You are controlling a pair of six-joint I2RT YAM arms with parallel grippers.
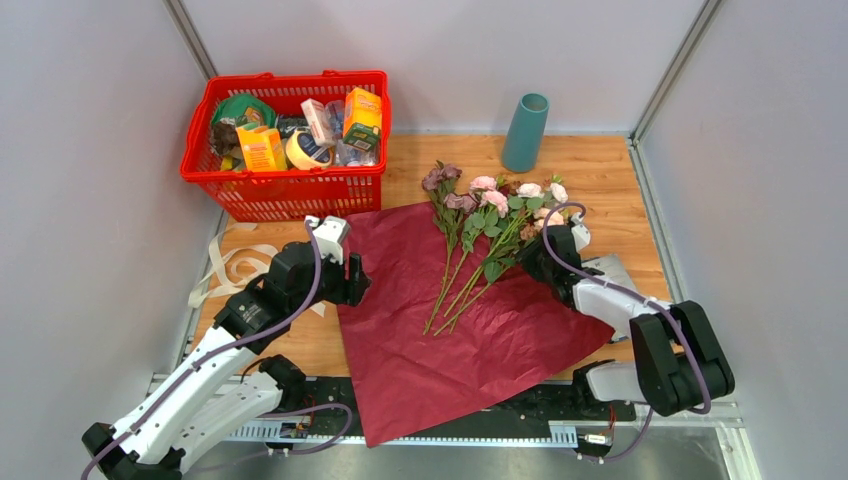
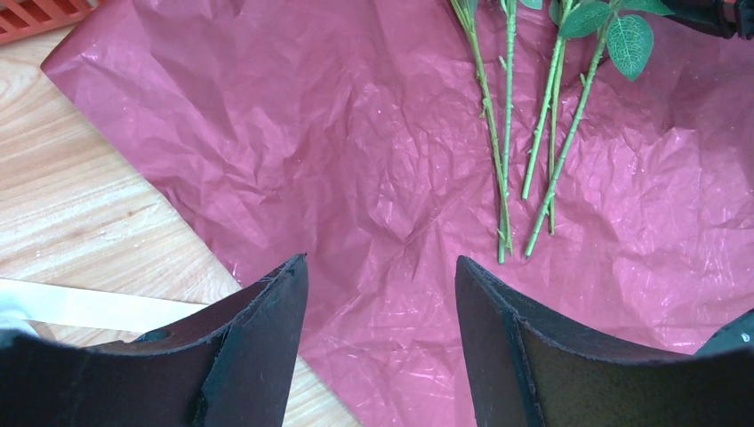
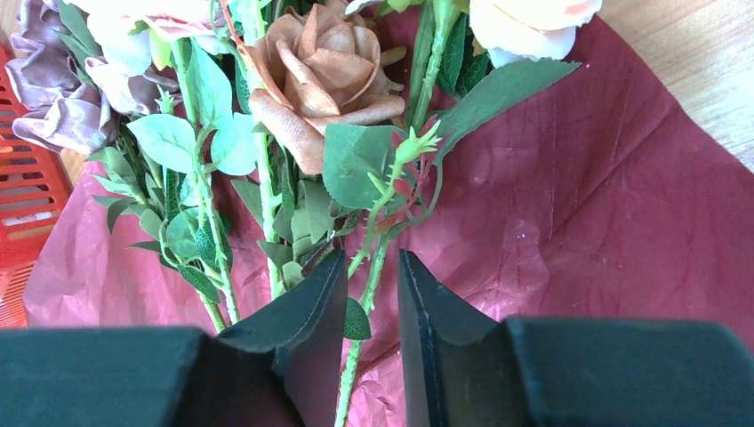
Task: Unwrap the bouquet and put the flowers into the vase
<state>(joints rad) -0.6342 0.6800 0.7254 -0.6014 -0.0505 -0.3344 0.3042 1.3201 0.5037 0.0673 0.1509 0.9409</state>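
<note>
The flowers (image 1: pixel 480 235), at least four stems, are lying on the one flat burgundy paper (image 1: pixel 420 340), long axis running 7 to 1 o'clock, blooms at 1. The nearer right tool (image 1: pixel 540 262) is straddling one stem (image 3: pixel 363 302), jaws narrow, not visibly pinching. The single vase (image 1: pixel 524 133) is standing at its 12 o'clock. The left tool (image 1: pixel 357 282) is hanging wide, empty, at the paper's 9 o'clock edge.
</note>
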